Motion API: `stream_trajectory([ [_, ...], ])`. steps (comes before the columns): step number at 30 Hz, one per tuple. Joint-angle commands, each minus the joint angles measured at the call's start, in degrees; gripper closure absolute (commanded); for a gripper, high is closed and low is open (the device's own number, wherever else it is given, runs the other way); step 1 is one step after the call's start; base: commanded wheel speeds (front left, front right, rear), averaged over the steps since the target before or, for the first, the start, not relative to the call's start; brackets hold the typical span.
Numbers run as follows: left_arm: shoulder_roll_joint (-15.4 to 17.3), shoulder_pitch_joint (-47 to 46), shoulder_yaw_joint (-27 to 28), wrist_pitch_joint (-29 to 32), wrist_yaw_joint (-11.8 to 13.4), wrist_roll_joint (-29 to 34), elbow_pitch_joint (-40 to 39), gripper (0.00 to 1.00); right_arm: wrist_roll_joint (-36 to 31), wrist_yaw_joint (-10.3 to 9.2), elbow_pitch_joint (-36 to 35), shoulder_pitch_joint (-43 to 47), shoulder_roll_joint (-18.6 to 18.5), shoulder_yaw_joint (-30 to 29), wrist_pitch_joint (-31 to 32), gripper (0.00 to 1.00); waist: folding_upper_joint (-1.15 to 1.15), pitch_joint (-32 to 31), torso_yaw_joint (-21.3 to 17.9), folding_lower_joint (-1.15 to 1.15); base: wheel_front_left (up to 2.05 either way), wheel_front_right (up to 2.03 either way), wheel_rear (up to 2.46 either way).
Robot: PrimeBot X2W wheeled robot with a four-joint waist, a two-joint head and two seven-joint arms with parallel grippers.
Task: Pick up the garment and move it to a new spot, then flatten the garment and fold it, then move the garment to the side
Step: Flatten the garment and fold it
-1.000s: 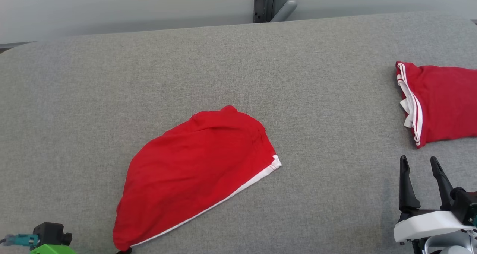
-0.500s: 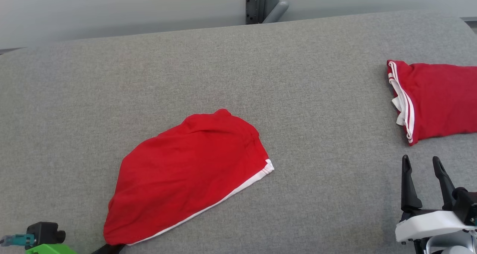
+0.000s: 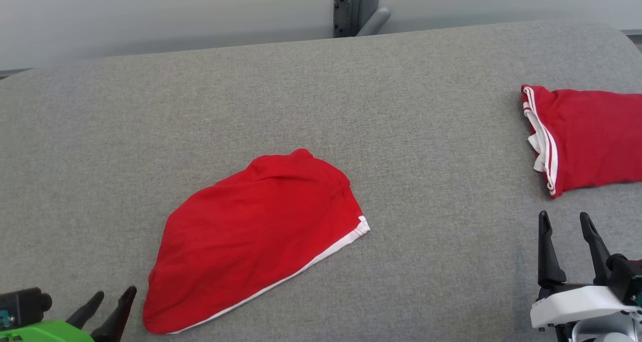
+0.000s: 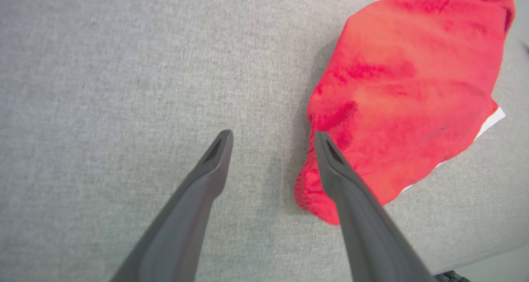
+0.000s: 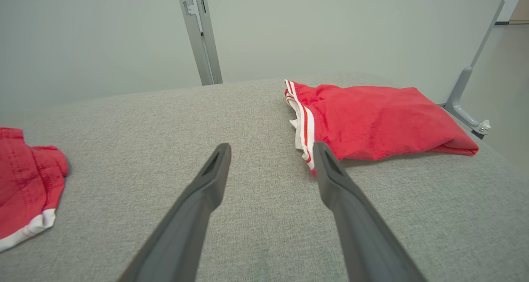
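left gripper [image 3: 114,294] low, fingers spread, empty, red white-trimmed garment [image 3: 256,236] folded just beside it, right gripper [image 3: 563,216] spread too

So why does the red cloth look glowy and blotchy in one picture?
Left wrist view: the garment is washed out, orange-pink and blotchy, with a shadow along its edge; head view: it looks evenly red and sharp; right wrist view: the wide lens tilts the post.

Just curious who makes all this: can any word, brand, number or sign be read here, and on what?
None can be read. The red garment, the folded red garment with white stripes, the grey table, the left hand and the right hand show no legible lettering.
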Motion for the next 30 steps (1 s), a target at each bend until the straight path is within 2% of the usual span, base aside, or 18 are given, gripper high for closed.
stream_trajectory([
  [1, -0.4, -1.2, 0.6, -1.7, 1.2, 1.5, -1.0, 0.0, -0.2, 0.01, -0.3, -0.4, -0.2, 0.1, -0.1, 0.0, 0.0, -0.1, -0.4, 0.0, 0.0, 0.0, 0.0],
  [5, -3.1, -3.5, -1.3, -4.6, 2.2, 6.5, -5.5, 0.0, 0.1, 0.01, -0.7, 0.0, -0.2, 0.3, -0.1, 0.0, 0.0, -0.1, -1.2, 0.0, 0.0, 0.0, 0.0],
  [9, -4.9, -7.3, -4.1, -2.9, 2.5, 10.4, -5.1, 0.0, 0.2, 0.01, -0.5, -0.1, -0.2, 0.8, -0.1, 0.0, 0.0, 0.3, -2.0, 0.0, 0.0, 0.0, 0.0],
  [11, -6.5, -9.4, -5.4, -2.1, 1.9, 11.0, -4.2, 0.0, 0.3, 0.01, -0.5, -0.6, -0.2, 0.8, -0.1, 0.0, 0.0, 0.5, -2.3, 0.0, 0.0, 0.0, 0.0],
  [19, -10.4, -16.1, -9.0, 3.8, -1.4, 11.4, 5.9, 0.0, 0.7, 0.01, -0.3, -1.2, -0.2, 1.2, -0.1, 0.0, 0.0, 0.9, -4.2, 0.0, 0.0, 0.0, 0.0],
  [23, -12.0, -18.1, -9.3, 3.0, -2.3, 12.1, 11.4, 0.0, 0.9, 0.01, -0.2, -1.2, -0.2, 1.2, -0.1, 0.0, 0.0, 0.8, -5.2, 0.0, 0.0, 0.0, 0.0],
  [30, -13.3, -19.3, -9.3, 1.0, -4.0, 12.6, 15.8, 0.0, 0.9, 0.01, -0.3, -0.3, -0.1, 0.5, -0.1, 0.0, 0.0, 0.3, -5.7, 0.0, 0.0, 0.0, 0.0],
])
